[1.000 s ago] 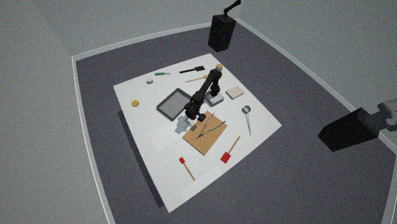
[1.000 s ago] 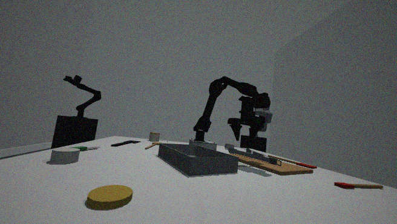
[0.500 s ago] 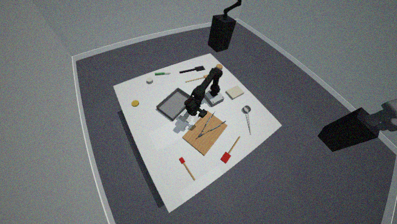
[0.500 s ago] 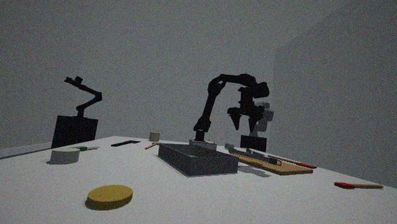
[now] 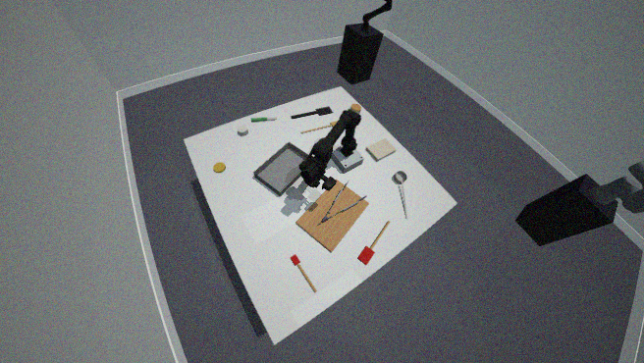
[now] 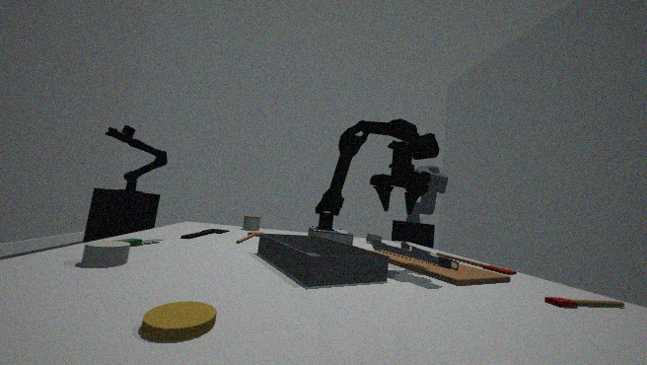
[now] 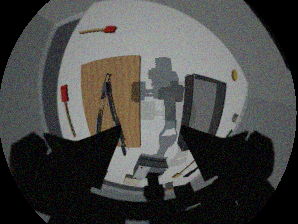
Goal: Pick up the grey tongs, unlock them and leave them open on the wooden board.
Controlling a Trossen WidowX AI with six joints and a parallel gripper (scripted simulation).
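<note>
The grey tongs lie on the wooden board with their two arms spread in a V. The hinge end is over the board; the arm tips reach its edge on the robot base side. My gripper is open and empty, fingers pointing down. It is raised well above the table, between the board and the roasting tin, and apart from the tongs. Nothing lies across the tin.
Two red-headed spatulas lie beyond the board. A strainer and a pale block are on the base's other side. A yellow disc and a white round pot stand past the tin.
</note>
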